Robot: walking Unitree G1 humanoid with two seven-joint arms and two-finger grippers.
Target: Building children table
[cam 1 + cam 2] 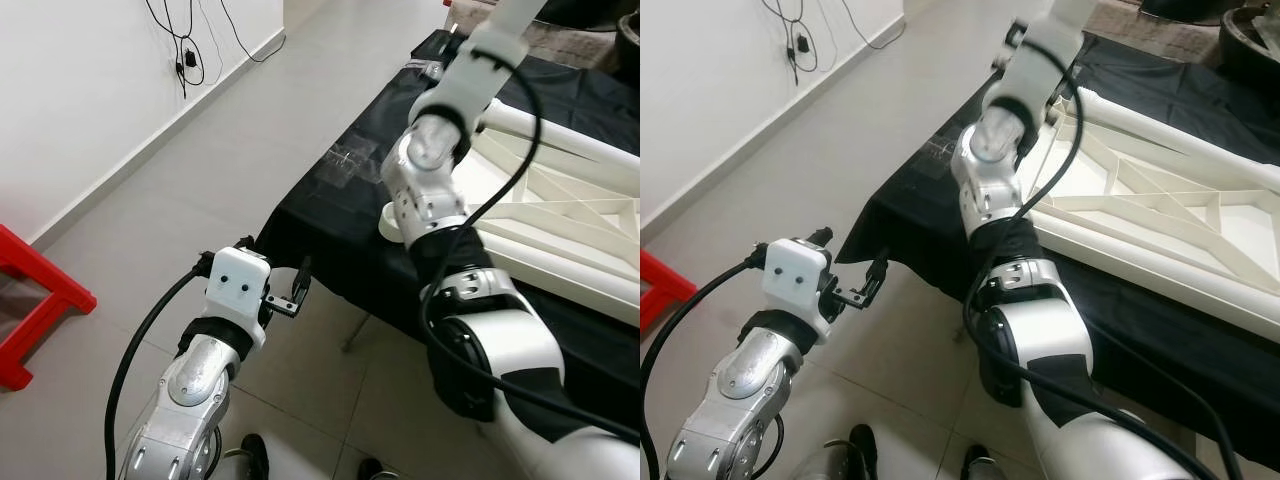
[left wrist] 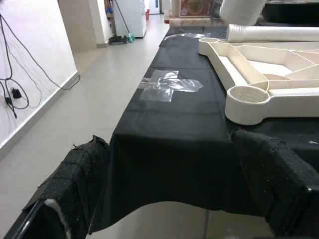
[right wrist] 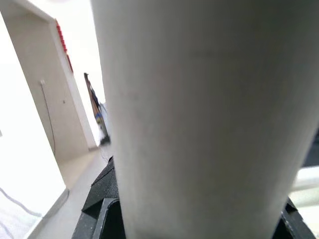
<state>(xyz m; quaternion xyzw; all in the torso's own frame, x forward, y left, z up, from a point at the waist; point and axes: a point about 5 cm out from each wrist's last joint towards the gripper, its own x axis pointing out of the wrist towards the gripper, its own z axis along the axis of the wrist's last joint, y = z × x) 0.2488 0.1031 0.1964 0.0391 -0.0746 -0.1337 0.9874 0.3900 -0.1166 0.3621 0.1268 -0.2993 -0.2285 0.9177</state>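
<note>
A cream-white children's table top (image 1: 560, 225) lies upside down on a table under a black cloth (image 1: 330, 215). Its round corner socket (image 2: 247, 102) faces the near corner of the cloth. My left gripper (image 1: 285, 290) hovers open over the floor just in front of that corner, fingers (image 2: 75, 174) spread wide with nothing between them. My right arm (image 1: 430, 170) reaches up over the table top. In the right wrist view, my right gripper (image 3: 199, 219) is shut on a thick white table leg (image 3: 199, 99). Another white tube (image 1: 560, 130) lies along the far side of the top.
A red stool (image 1: 30, 300) stands on the tiled floor to the left. Black cables (image 1: 185, 60) hang on the white wall. A patch of clear tape (image 2: 167, 84) sticks to the black cloth. Open floor runs along the table's left side.
</note>
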